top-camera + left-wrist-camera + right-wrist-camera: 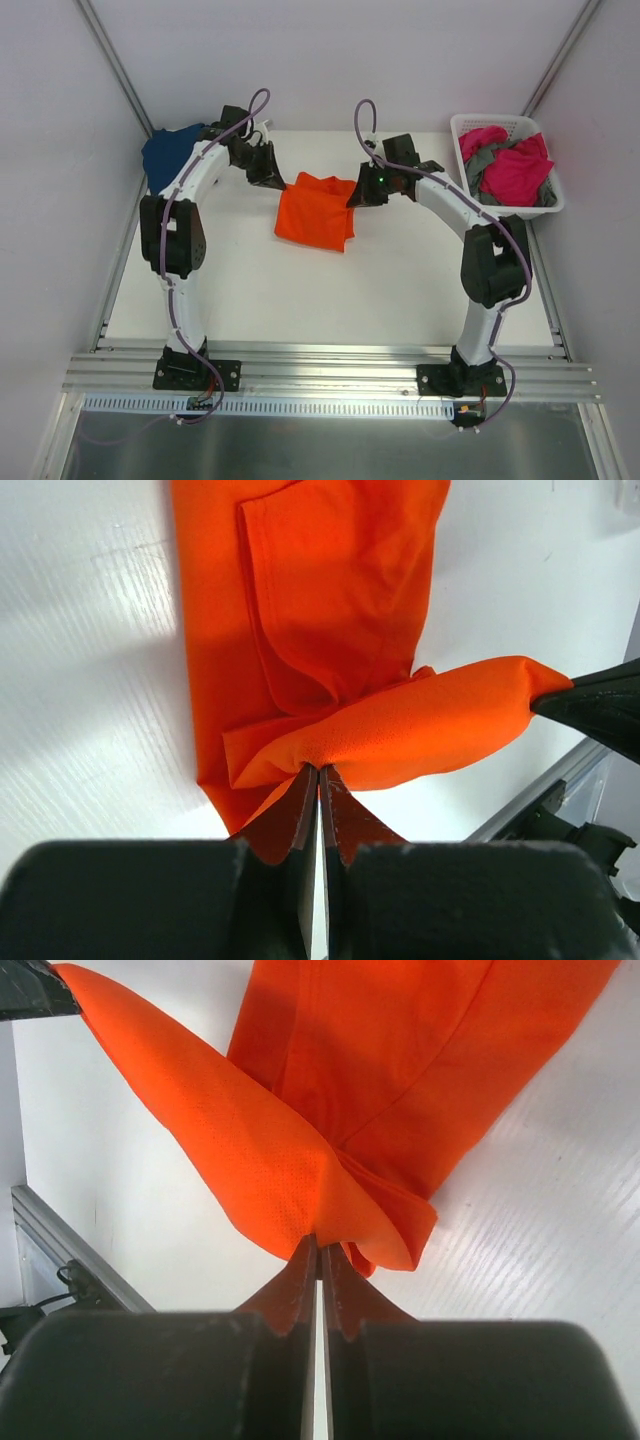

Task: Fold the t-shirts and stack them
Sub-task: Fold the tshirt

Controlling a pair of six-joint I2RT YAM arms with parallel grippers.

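Note:
A bright orange t-shirt (316,212) lies partly folded in the middle of the table. My left gripper (281,183) is shut on its left side, and my right gripper (357,195) is shut on its right side. Both hold a nearer part of it lifted and stretched between them. The left wrist view shows the orange cloth (330,630) pinched at my left gripper (319,768), with the other gripper's tip at the right. The right wrist view shows the cloth (400,1070) pinched at my right gripper (320,1243). A navy blue t-shirt (170,152) lies at the far left corner.
A white slotted basket (463,126) at the far right holds magenta pink (520,170) and grey (478,160) shirts. Grey walls close in the table on the left, back and right. An aluminium rail (330,365) runs along the near edge.

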